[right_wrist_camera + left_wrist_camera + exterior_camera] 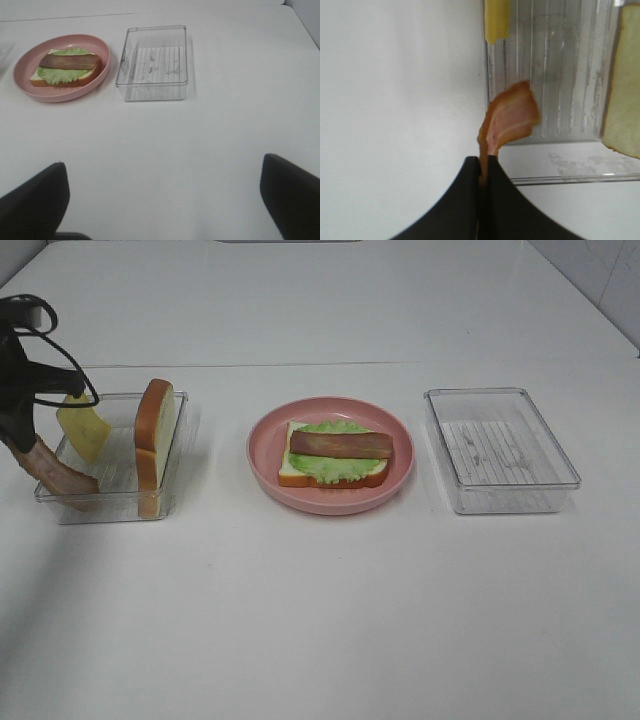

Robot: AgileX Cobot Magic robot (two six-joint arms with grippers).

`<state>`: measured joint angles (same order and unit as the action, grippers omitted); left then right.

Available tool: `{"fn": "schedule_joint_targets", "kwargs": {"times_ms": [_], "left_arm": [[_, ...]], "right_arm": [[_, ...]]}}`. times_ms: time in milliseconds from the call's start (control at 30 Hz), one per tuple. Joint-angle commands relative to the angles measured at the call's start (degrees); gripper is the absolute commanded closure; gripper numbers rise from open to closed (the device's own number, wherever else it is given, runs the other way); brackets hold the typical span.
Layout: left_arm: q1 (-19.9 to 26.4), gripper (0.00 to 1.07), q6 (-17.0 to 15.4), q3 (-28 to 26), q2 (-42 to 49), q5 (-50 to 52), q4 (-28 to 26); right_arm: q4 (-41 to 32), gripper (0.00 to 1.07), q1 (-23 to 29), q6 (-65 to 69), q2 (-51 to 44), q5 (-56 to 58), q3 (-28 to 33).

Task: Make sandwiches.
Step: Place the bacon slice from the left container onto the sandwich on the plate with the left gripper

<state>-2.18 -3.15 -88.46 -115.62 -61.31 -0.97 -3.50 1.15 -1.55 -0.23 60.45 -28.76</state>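
Note:
On the pink plate (330, 490) lies the part-built sandwich: a bread slice (295, 475), a lettuce leaf (335, 468) and a bacon strip (340, 444) on top. It also shows in the right wrist view, where bacon (69, 61) tops the stack. My left gripper (25, 440) is at the far left, over the left tray's outer edge, shut on one end of a second bacon strip (62, 474) that hangs into the tray. The wrist view shows that strip (512, 117) pinched in the left gripper (482, 172). My right gripper (162, 200) stands open over bare table.
The left clear tray (110, 502) holds a yellow cheese square (85, 427) leaning at its far end and a bread slice (155, 435) standing on edge along its right wall. An empty clear tray (500, 448) sits right of the plate. White table all around.

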Motion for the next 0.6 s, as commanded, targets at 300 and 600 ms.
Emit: {"fn": "schedule_joint_targets", "kwargs": {"times_ms": [300,600], "left_arm": [[-0.3,1.07,3.2,-0.1,10.0,-2.5,-4.9],[-2.2,1.07,8.9,-2.6,15.5,-5.4,-15.9]], "right_arm": [[0.3,0.09,-0.1,-0.7,-1.4,-0.3,0.1],[0.3,0.09,-0.1,-0.7,-1.4,-0.3,0.1]]}}
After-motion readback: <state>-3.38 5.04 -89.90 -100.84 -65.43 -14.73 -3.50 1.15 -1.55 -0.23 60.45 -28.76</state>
